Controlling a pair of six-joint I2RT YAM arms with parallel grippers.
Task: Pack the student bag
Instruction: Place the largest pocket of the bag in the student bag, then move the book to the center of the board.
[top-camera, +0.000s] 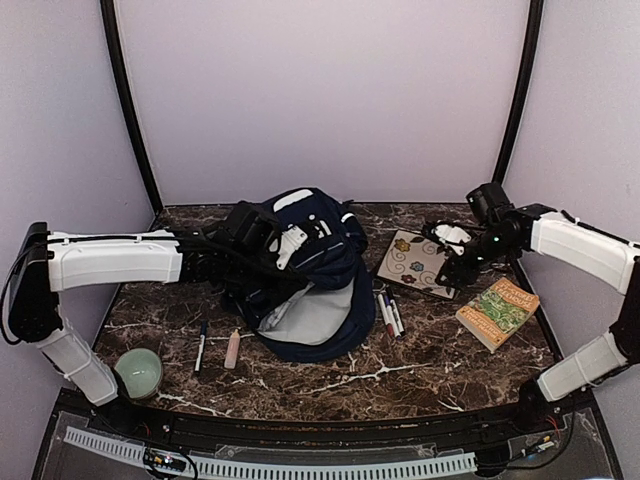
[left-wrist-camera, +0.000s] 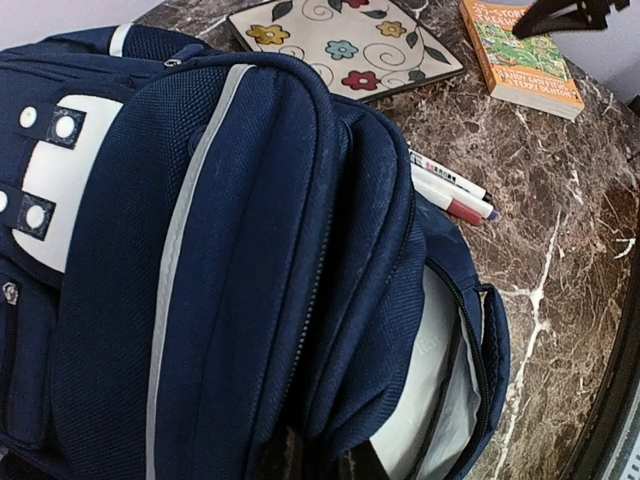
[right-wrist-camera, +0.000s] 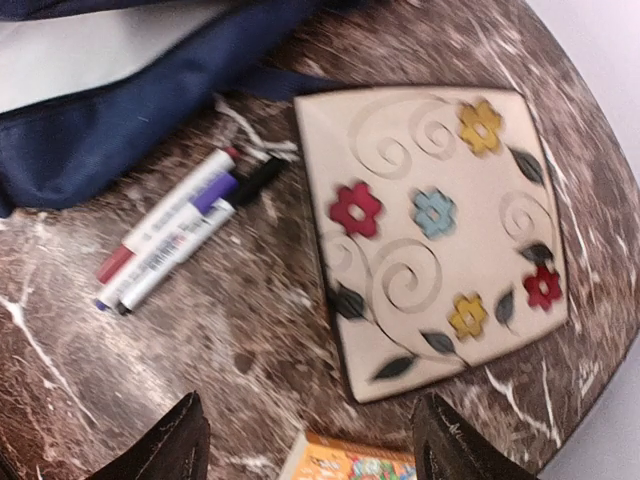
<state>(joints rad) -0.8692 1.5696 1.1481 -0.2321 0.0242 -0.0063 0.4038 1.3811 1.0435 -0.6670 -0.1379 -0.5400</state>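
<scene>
The left hand (top-camera: 250, 232), clamped on the navy-blue fabric student bag (top-camera: 322, 255), is propping its mouth open for packing. The right hand (right-wrist-camera: 318, 448), spread apart, is hovering with the cream flowered square plate (right-wrist-camera: 440, 230) just below it.

This looks like a robot lab, in a small test booth. Plain pale walls (top-camera: 320, 90) close in the back and both sides. Two thin black poles (top-camera: 128, 110) stand in the back corners. Two white robot arms, the left arm (top-camera: 110, 258) and the right arm (top-camera: 585, 250), reach in over a dark stone-look tabletop (top-camera: 400, 375). Along its near edge runs a white slotted strip (top-camera: 300, 465) with wires (top-camera: 165, 462).
</scene>
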